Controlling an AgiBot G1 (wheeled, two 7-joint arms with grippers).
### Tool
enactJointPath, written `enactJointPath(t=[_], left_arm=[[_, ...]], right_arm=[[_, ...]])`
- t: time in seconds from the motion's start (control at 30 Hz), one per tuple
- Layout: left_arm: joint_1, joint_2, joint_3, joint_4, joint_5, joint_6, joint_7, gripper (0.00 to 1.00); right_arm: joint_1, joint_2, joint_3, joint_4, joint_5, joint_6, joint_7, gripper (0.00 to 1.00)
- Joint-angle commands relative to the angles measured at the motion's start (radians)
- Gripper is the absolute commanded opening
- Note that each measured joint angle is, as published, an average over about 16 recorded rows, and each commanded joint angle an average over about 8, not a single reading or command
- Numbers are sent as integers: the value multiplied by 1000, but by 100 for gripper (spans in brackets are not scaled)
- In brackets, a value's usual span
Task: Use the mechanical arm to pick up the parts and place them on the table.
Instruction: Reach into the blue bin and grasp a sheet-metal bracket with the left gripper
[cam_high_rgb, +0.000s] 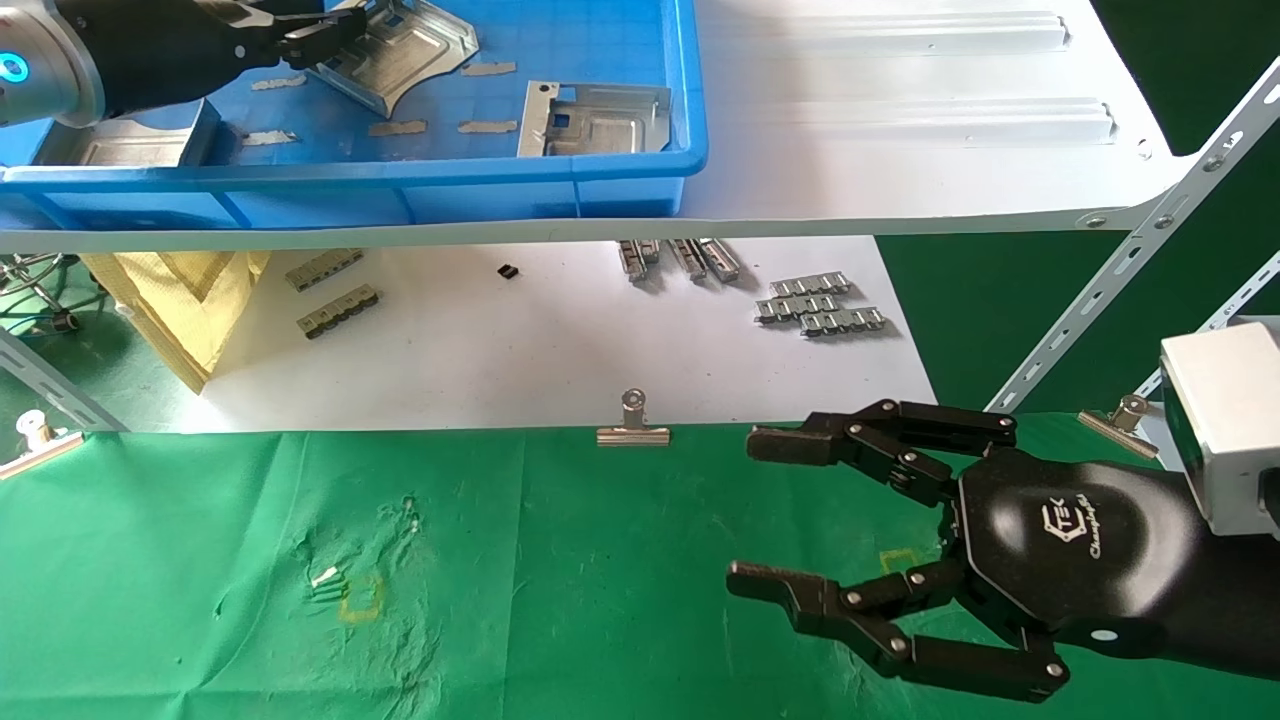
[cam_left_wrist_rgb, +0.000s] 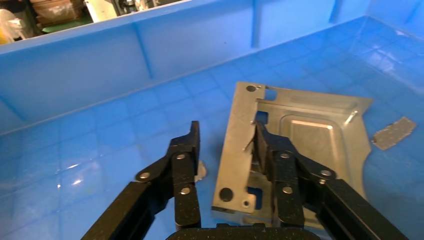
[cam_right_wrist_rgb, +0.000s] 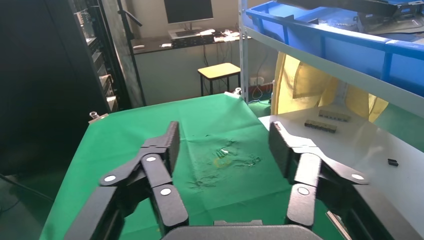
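The left gripper (cam_high_rgb: 318, 38) reaches into the blue bin (cam_high_rgb: 400, 175) on the white shelf board (cam_high_rgb: 900, 120) at the far left. Its fingers are spread, one fingertip (cam_left_wrist_rgb: 261, 142) touching the raised flange of a silver part (cam_left_wrist_rgb: 310, 135) that lies flat on the bin floor, the other finger (cam_left_wrist_rgb: 186, 150) just beside that part's edge; nothing is clamped between them. In the head view this part (cam_high_rgb: 400, 50) sits at the far side of the bin, a second part (cam_high_rgb: 590, 118) lies near the bin's right wall, and a third part (cam_high_rgb: 130, 140) sits at the bin's near left, partly hidden by the arm. Small grey tape scraps (cam_high_rgb: 490, 127) dot the bin floor.

The right gripper (cam_high_rgb: 745, 512) hovers over the green table (cam_high_rgb: 560, 600) at the near right, fingers wide apart and empty. Below the shelf, a lower white board (cam_high_rgb: 550, 350) carries grey ridged strips (cam_high_rgb: 820, 305). A silver binder clip (cam_high_rgb: 633, 425) pins the cloth's far edge.
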Motion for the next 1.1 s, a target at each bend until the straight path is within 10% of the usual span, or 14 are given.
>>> enactJointPath(t=[0.03,0.4,0.67,1.1], left_arm=[[-2,0,-1,0,-1,5,3,0],[-19,-34,-16,-17,-24,139,37,4],[-29,-54,15,-51,21,185,144,100],[-51,-51,17,-36,21,282,230,100]], right_arm=[[0,0,0,0,0,0,0,100],[0,0,0,0,0,0,0,100],[0,0,0,0,0,0,0,100],[0,0,0,0,0,0,0,100]])
